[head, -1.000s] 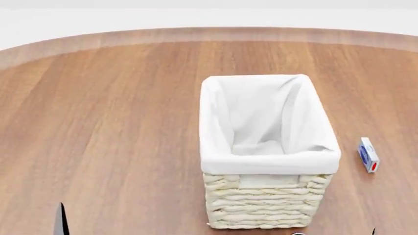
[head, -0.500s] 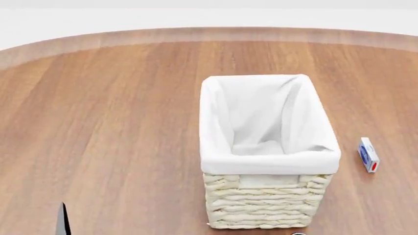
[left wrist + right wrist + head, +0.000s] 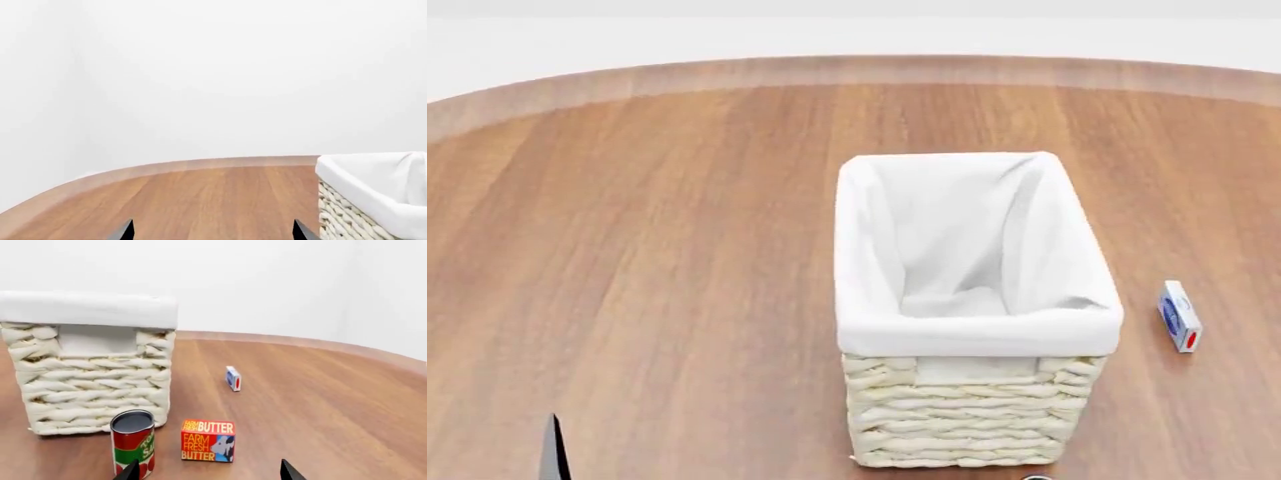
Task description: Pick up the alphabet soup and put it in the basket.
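Note:
The alphabet soup is not in any view. The basket (image 3: 977, 332), cream wicker with a white liner, stands upright at the table's middle and looks empty. It also shows in the left wrist view (image 3: 373, 182) and the right wrist view (image 3: 93, 380). My left gripper (image 3: 212, 233) is open and empty over bare wood to the basket's left; one fingertip (image 3: 554, 452) shows in the head view. My right gripper (image 3: 211, 473) is open and empty, low in front of the basket's near wall. Its one fingertip (image 3: 133, 471) overlaps a red-and-green can (image 3: 132, 442).
The red-and-green can with a dark grey top stands just before the basket. An orange butter box (image 3: 208, 441) stands beside it. A small blue-and-white box (image 3: 1180, 316) lies to the basket's right, also in the right wrist view (image 3: 233, 378). The round table's edge (image 3: 827, 70) curves behind.
The left fingertip in the head view has sunk slightly toward the bottom edge. The small right fingertip at the bottom right has dropped out of the head view.

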Controlling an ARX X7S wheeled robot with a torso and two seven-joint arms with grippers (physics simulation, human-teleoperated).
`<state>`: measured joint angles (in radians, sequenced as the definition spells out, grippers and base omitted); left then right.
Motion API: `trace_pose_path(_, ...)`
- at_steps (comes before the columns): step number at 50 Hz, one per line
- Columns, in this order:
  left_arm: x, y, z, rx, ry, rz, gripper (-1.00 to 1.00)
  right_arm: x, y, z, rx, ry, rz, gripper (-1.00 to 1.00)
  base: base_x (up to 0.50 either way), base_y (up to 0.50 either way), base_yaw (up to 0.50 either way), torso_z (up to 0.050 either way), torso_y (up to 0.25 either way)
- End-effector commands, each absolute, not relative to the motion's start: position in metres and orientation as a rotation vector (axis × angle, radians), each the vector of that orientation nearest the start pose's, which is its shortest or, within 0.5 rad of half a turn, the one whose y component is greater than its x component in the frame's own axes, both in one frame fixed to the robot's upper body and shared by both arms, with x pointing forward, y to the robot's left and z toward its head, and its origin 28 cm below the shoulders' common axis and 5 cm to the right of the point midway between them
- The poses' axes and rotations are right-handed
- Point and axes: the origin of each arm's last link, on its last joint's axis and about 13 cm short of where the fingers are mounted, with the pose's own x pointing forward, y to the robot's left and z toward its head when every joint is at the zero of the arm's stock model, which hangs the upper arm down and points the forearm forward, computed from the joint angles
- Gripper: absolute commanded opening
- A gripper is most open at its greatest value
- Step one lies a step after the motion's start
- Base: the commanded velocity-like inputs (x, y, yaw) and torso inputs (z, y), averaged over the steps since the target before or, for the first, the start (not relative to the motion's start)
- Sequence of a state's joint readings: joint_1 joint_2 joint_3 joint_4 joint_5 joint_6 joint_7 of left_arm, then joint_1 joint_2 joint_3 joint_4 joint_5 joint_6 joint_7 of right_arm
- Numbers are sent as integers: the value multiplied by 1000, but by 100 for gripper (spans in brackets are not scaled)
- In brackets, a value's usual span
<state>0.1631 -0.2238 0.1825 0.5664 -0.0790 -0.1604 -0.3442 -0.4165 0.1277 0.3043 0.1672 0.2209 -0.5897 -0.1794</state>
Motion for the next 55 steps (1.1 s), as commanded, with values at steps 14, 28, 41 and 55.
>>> trace_pose_path(14,165,203,86,51,-220,82,100,73,-185,-70,-29,-12,-199,100,0,0,0,0,0)
trace_pose_path(28,166,202,86,52,-218,79,100,82,-194,-45,-28,-82,-236,100,0,0,0,0,0)
trace_pose_path(41,166,202,85,53,-212,78,100,82,-201,-50,-27,-69,-304,100,0,0,0,0,0)
trace_pose_path(55,166,203,84,52,-208,79,100,83,-208,-55,-23,-46,-365,100,0,0,0,0,0)
